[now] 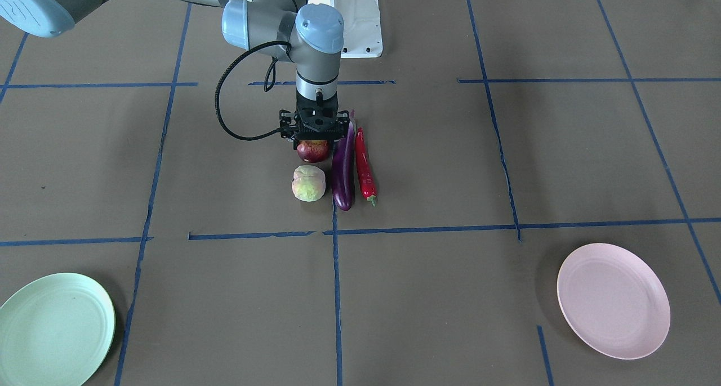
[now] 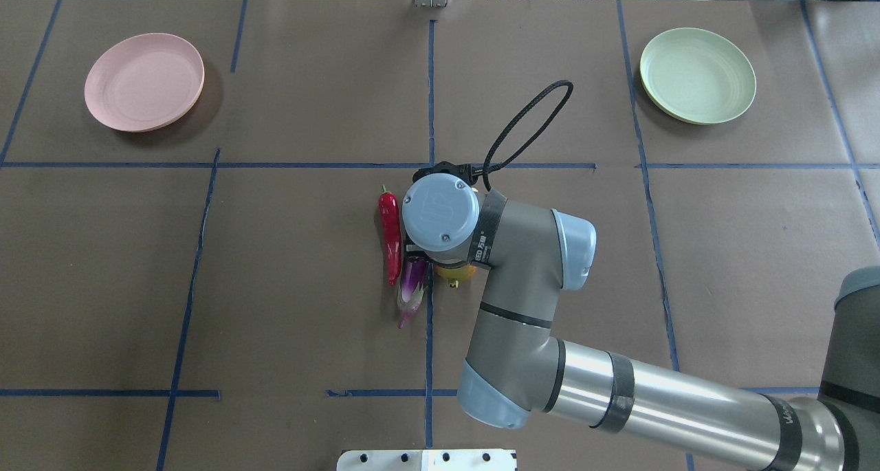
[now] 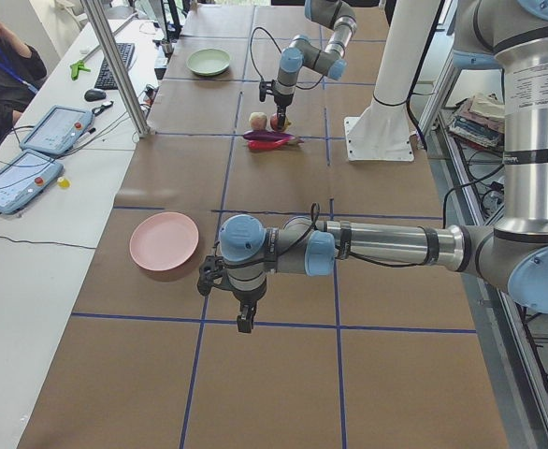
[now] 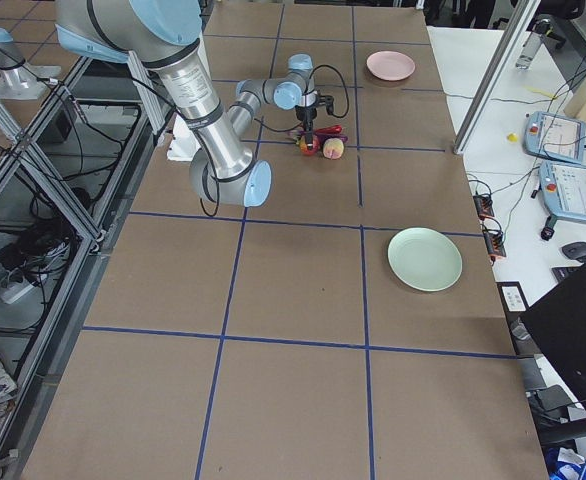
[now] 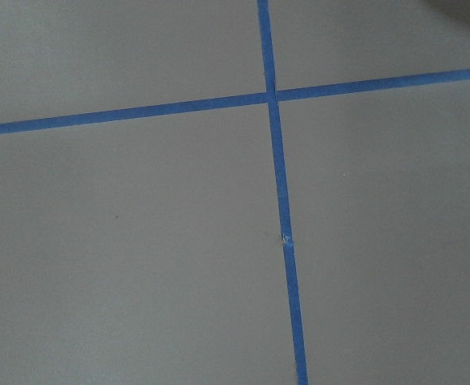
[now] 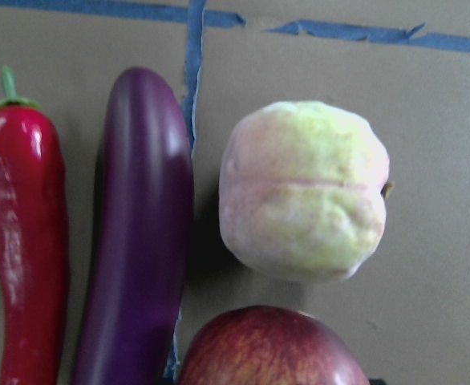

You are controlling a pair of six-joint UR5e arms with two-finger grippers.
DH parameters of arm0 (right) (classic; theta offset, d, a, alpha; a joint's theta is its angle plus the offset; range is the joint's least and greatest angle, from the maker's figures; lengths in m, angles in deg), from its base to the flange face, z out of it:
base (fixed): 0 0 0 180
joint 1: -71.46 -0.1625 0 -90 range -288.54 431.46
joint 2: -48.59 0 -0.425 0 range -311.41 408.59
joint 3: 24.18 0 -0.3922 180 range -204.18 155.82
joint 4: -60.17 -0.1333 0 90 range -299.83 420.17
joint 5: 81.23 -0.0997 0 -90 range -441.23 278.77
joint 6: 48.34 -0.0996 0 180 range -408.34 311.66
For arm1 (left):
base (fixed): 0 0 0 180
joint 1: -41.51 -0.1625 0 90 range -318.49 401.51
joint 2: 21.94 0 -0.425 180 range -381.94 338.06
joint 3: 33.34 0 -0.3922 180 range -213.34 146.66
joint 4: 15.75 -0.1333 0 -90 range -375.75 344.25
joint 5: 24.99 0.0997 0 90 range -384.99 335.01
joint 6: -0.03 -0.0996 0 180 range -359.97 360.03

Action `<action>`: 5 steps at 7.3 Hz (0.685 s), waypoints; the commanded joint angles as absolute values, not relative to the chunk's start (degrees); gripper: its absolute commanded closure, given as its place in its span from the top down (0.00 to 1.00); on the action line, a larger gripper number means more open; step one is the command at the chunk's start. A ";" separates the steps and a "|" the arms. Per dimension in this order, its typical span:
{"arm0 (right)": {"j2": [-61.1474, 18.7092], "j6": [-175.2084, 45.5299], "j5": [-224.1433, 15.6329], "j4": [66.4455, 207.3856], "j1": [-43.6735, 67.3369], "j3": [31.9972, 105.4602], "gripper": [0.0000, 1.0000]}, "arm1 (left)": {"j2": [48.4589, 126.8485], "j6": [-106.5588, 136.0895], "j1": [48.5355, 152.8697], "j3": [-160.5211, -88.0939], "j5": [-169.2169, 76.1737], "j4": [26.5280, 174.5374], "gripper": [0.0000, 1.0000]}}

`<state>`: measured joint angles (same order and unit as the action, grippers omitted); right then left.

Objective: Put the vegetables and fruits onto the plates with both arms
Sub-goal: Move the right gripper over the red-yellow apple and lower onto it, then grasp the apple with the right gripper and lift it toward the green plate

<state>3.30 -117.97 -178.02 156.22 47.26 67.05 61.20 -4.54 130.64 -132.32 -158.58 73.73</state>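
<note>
We see the right arm [image 2: 522, 278] reaching to the table's middle, wrist turned straight down, the right gripper [image 1: 314, 141] low over the dark red fruit [image 1: 312, 152] — its fingers grip it. The peach-like fruit [image 1: 308, 183], eggplant [image 1: 342, 172] and chili pepper [image 1: 365, 166] lie just beside. The left arm [image 3: 386, 245] runs level, its left gripper [image 3: 244, 323] hanging over bare table near the pink plate [image 3: 165, 240] — it is wide open. The mint green plate [image 1: 56, 329] sits well apart.
</note>
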 commanded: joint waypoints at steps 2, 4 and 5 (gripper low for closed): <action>3.06 -109.05 -188.77 161.67 35.13 73.72 0.04 | 61.20 -4.54 130.63 -132.30 -158.58 73.73 1.00; 0.88 -94.65 -197.90 161.68 23.45 73.03 0.04 | 61.20 -4.54 130.54 -132.30 -158.58 73.64 1.00; -0.62 -85.87 -199.78 161.16 18.17 70.42 0.04 | 61.20 -4.54 130.54 -132.22 -158.58 73.64 1.00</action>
<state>1.22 -96.37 -195.98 161.46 25.18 72.52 61.20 -4.54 130.57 -132.28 -158.58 73.65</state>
